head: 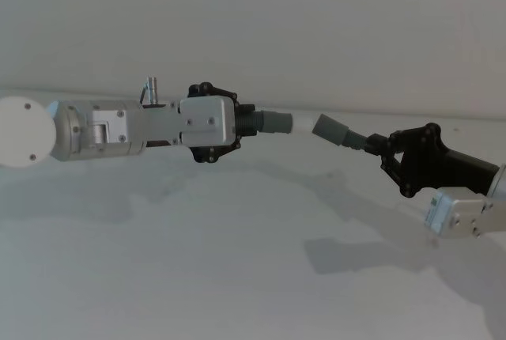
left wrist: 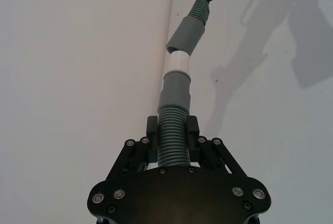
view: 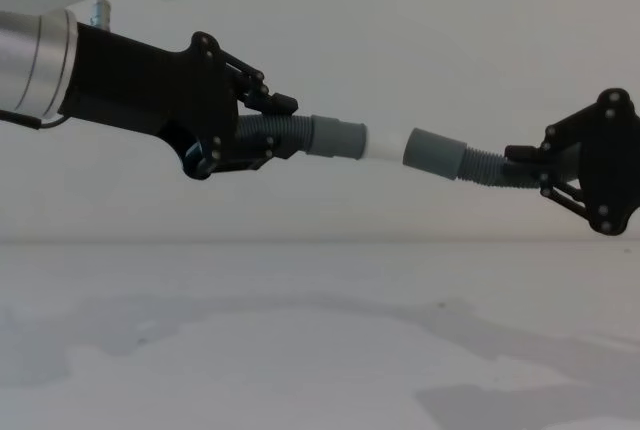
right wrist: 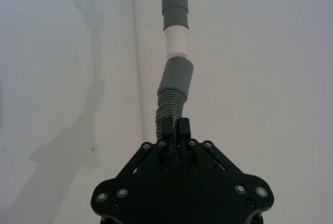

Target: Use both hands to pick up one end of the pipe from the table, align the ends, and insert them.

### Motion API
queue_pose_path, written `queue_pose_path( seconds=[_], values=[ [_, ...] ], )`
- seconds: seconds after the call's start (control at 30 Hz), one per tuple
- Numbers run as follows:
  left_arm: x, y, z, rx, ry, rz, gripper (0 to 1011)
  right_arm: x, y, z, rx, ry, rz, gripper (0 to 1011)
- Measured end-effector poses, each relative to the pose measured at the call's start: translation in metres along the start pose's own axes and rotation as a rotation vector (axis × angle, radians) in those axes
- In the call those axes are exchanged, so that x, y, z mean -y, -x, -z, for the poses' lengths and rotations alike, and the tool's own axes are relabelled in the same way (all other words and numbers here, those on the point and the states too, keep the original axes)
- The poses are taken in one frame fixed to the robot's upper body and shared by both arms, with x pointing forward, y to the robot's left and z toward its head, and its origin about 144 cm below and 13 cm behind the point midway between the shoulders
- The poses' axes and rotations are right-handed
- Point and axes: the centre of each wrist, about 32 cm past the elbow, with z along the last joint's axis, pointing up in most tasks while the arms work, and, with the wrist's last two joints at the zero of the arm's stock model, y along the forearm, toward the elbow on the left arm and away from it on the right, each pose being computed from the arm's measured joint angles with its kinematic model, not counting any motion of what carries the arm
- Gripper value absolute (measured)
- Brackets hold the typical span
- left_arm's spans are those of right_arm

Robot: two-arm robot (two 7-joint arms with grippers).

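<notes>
while both hoses hang above the bare table [view: 320, 350], the left gripper [view: 268, 130] pinches the white-tipped hose [view: 330, 138], the right gripper [view: 528, 170] pinches the other hose [view: 450, 158], cuffs almost meeting.

Both hose pcs dk-grey ribbed; left cuff [view: 338, 137] grey w/ white tip [view: 383, 145], right cuff [view: 433, 152] plain grey. Grippers black: left gripper [view: 283, 127], right gripper [view: 522, 166]. Table [view: 320, 350] white.

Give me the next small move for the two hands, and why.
Probably tilt the right hand so its cuff lines up with the white tip, then push in. Both hose pieces are gripped and held above the table. The tip sits just at the cuff's mouth, but the cuff is angled to the left hand piece's axis.
</notes>
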Motion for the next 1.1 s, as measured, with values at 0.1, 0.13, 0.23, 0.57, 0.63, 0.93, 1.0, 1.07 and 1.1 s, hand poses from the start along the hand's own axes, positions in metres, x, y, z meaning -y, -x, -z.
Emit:
queue_pose_path(
  seconds=[0.1, 0.13, 0.23, 0.57, 0.63, 0.93, 1.0, 1.07, 1.1],
  values=[
    [0.0000, 0.0000, 0.0000, 0.000, 0.000, 0.000, 300, 0.0000, -0.0016, 0.0007, 0.005, -0.002, -0.001, 47],
    [0.0000, 0.0000, 0.0000, 0.000, 0.000, 0.000, 300, -0.0001, -0.0024, 0.0010, 0.007, -0.003, -0.002, 47],
    [0.0000, 0.0000, 0.0000, 0.000, 0.000, 0.000, 300, 0.0000, -0.0035, 0.0017, 0.011, -0.004, -0.003, 47],
    [0.0000, 0.0000, 0.0000, 0.000, 0.000, 0.000, 300, 0.0016, -0.0069, 0.0057, 0.037, -0.008, -0.014, 47],
    [0.0000, 0.0000, 0.0000, 0.000, 0.000, 0.000, 300, 0.0018, -0.0074, 0.0065, 0.042, -0.009, -0.016, 47],
    [0.0000, 0.0000, 0.0000, 0.000, 0.000, 0.000, 300, 0.0028, -0.0081, 0.0091, 0.063, -0.012, -0.027, 46],
    [0.0000, 0.0000, 0.0000, 0.000, 0.000, 0.000, 300, 0.0028, -0.0079, 0.0095, 0.066, -0.012, -0.029, 46],
    [0.0000, 0.0000, 0.0000, 0.000, 0.000, 0.000, 300, 0.0029, -0.0076, 0.0098, 0.068, -0.012, -0.031, 46],
    [0.0000, 0.0000, 0.0000, 0.000, 0.000, 0.000, 300, 0.0029, -0.0075, 0.0099, 0.069, -0.012, -0.032, 46]
  ],
)
